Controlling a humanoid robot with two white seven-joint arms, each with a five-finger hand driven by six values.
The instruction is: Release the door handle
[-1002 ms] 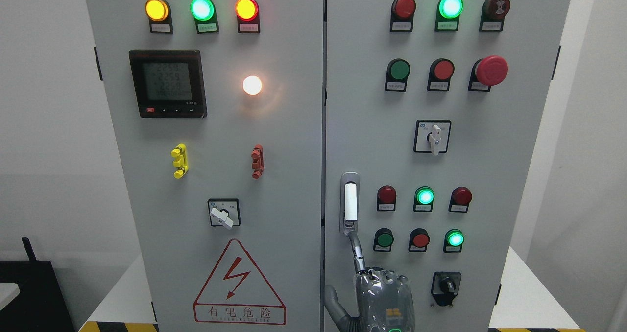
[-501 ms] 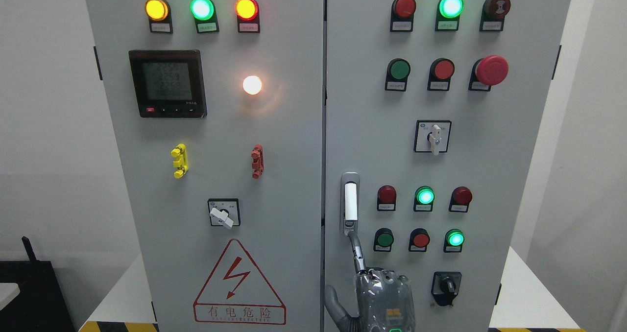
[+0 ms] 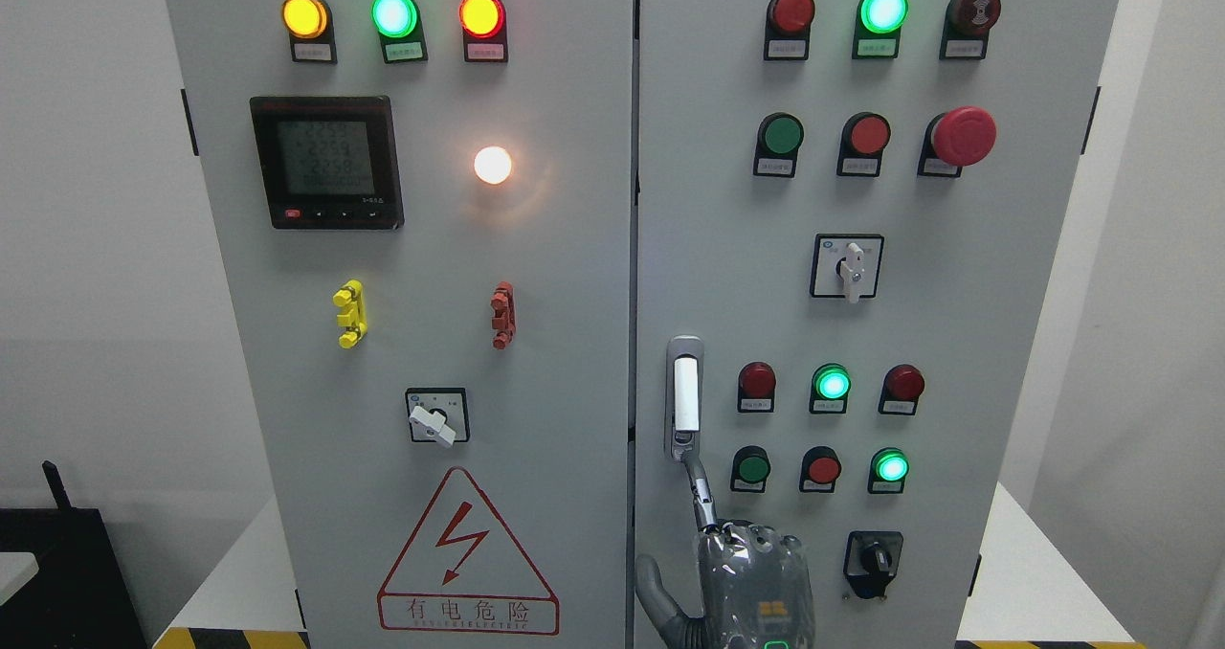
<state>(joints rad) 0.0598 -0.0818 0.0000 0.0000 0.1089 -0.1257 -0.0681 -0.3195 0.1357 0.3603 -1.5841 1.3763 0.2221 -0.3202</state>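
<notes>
Head view showed the door handle (image 3: 684, 395) mounted upright at the left edge of the right cabinet door (image 3: 1005, 343), just beside the seam between the two doors. Over the preceding second almost nothing had changed. The right robot hand (image 3: 756, 582) had shifted only marginally, and its extended finger (image 3: 701, 496) remained with the tip at the handle's lower end, apparently touching it. The release was therefore judged not yet complete. The robot hand enclosed nothing: one finger was stretched upward and the thumb (image 3: 653, 582) was spread to the left. The handle was a narrow, rounded metal recess, satin grey, holding a smooth white rectangular bar. The finger was slim, jointed and metallic, while the back of the robot hand was covered in glossy, wrinkled transparent film. The door was flat sheet metal with a matt light-grey finish. A domed green pushbutton (image 3: 752, 467) in a black bezel sat near the fingertip. The cabinet stood on a white surface (image 3: 1034, 592).
</notes>
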